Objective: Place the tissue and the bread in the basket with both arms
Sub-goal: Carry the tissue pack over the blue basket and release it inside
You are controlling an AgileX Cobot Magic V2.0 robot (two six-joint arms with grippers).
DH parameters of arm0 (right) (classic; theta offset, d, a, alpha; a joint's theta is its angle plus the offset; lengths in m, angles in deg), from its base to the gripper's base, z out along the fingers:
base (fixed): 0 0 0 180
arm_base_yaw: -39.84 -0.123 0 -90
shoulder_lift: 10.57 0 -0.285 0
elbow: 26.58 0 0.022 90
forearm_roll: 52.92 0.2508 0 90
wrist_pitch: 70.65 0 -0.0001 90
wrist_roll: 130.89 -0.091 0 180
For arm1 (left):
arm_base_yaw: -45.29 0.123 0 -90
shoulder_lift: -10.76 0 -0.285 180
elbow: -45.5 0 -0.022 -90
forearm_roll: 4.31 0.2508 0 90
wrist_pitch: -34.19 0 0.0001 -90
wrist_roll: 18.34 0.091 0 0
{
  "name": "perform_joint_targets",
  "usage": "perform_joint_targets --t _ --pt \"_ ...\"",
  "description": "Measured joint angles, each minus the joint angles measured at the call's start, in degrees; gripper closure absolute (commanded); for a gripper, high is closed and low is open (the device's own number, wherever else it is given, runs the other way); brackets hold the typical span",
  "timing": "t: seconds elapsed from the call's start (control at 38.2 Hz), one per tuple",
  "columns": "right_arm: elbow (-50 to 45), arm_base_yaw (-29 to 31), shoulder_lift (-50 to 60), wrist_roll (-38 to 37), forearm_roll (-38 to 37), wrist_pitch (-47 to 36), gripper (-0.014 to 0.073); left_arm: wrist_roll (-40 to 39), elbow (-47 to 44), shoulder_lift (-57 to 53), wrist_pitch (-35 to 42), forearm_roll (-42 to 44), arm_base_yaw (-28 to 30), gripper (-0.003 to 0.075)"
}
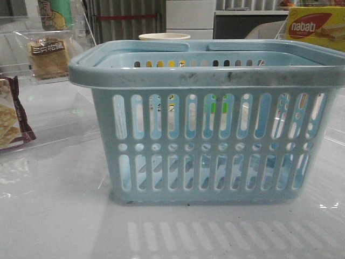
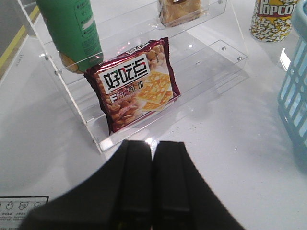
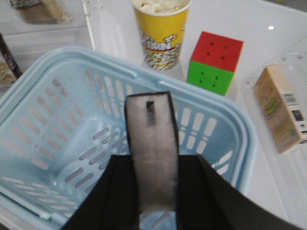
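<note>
The light-blue basket stands mid-table and is empty inside. My right gripper is shut on the tissue, a flat dark-edged pack held edge-up above the basket's inside. The bread, a brown slice in clear wrap with a dark label, stands on the upper step of a clear acrylic shelf at the far left; it also shows in the left wrist view. My left gripper is shut and empty, low over the table in front of that shelf. Neither gripper shows in the front view.
A maroon-edged cracker bag leans on the shelf's lower step below a green bottle. A popcorn cup and a red-green cube stand behind the basket. A small box sits on the right shelf, with the nabati box above.
</note>
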Motion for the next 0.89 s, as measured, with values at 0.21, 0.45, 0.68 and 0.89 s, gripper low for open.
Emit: perform_joint_targets --t 0.21,0.45,0.68,0.89 --pt "-1.28 -1.98 -7.53 0.00 0.35 -0.88 0.0422 0.00 0.00 0.00 0.00 0.00 0.00 0.0630" --pt "-1.28 -1.98 -17.17 0.00 2.60 -3.07 0.0418 0.00 0.00 0.00 0.00 0.00 0.00 0.0630" --pt "-1.28 -1.98 -24.42 0.00 4.51 -5.79 0.0183 0.00 0.00 0.00 0.00 0.00 0.00 0.0630" --pt "-1.28 -1.98 -26.53 0.00 4.65 -7.71 0.0014 0.00 0.00 0.00 0.00 0.00 0.00 0.0630"
